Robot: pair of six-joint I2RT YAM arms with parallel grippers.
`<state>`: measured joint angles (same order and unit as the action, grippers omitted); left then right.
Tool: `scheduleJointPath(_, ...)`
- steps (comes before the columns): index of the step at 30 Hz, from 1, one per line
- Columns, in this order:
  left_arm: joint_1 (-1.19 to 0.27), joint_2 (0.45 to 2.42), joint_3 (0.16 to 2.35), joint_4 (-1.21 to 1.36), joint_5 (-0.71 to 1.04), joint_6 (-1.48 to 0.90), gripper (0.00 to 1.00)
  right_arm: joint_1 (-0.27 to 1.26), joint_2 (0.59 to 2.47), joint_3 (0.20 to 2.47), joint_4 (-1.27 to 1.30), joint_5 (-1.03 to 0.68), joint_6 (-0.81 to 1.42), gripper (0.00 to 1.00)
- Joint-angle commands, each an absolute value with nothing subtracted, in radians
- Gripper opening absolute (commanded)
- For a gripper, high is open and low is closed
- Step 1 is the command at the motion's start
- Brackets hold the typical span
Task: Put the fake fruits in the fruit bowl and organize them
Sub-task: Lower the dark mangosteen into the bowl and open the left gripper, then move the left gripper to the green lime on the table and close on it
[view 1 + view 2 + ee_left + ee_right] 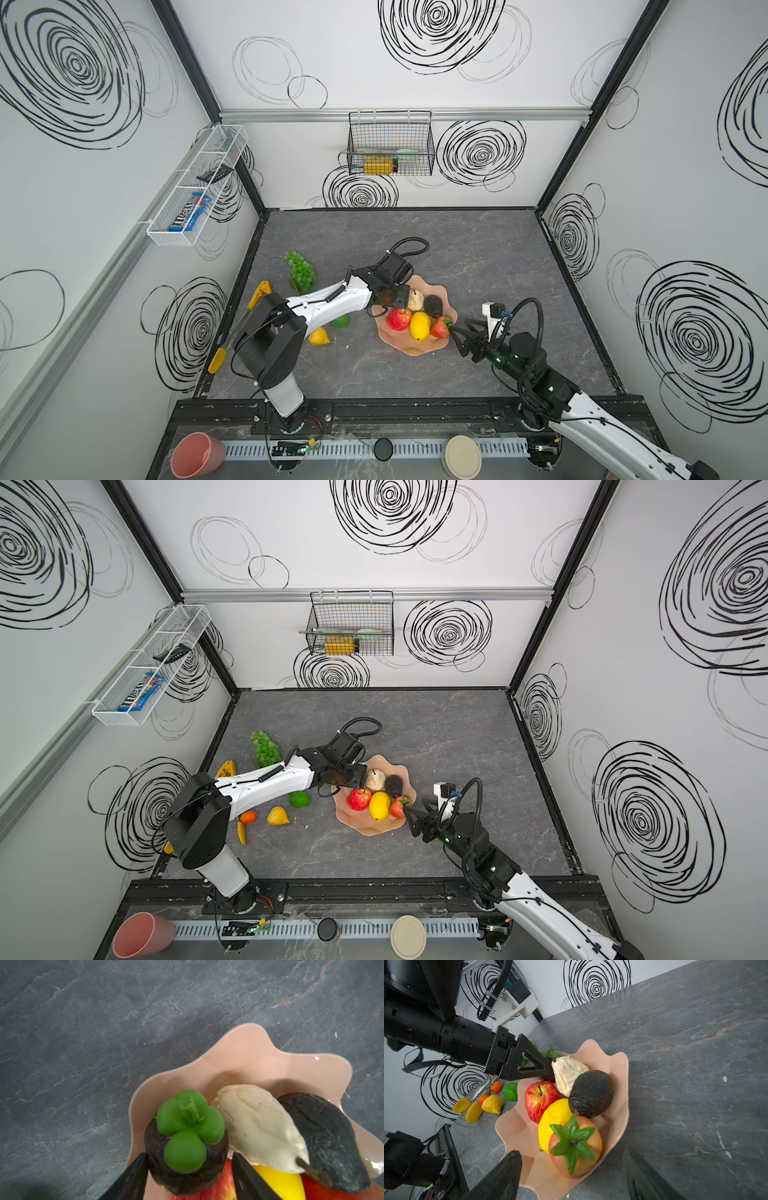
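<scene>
Five fruits in the fruit bowl, a sixth gripped at its edge

At your far left, the yellow-handled tongs [259, 293] lie against the wall. The grape bunch [300, 270] lies on the worktop [478, 257] just beside them, its long axis running toward the back wall. Nearer the front you have an orange [248, 817], a small yellow fruit [278, 816] and the lime [299, 799], all on the worktop and apart from the bowl.

Your left gripper [188, 1155] is clamped on the mangosteen [182, 1126], one finger on each flank. It holds the fruit over the left part of the fruit bowl [419, 348], with the green calyx facing the wrist camera.

Inside the bowl, along the front:
- The apple [398, 319] sits stem up.
- The lemon [420, 325] is beside it, its long axis running front to back.
- The strawberry [439, 328] touches the lemon, its leafy cap turned toward your right gripper.

Behind them, the pear [415, 300] lies on its side with its stem end toward the left gripper. The avocado [434, 306] lies against it, the two long axes roughly parallel.

Your right gripper [571, 1151] is at the bowl's right rim. Its fingers are spread wide and hold nothing, with the strawberry just ahead of them.
</scene>
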<state>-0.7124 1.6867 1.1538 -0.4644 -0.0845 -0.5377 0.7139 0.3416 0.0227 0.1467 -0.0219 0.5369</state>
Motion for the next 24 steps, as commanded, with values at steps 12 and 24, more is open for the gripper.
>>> scheduleJointPath(12,-0.709,1.552,1.122,-0.462,-0.112,-0.563,0.72,0.707,0.338,0.016,0.158,-0.020,0.538,0.81)
scheduleJointPath(24,-0.679,1.191,0.918,-0.613,-0.329,-0.702,0.76,0.706,0.299,0.017,0.134,-0.024,0.543,0.81)
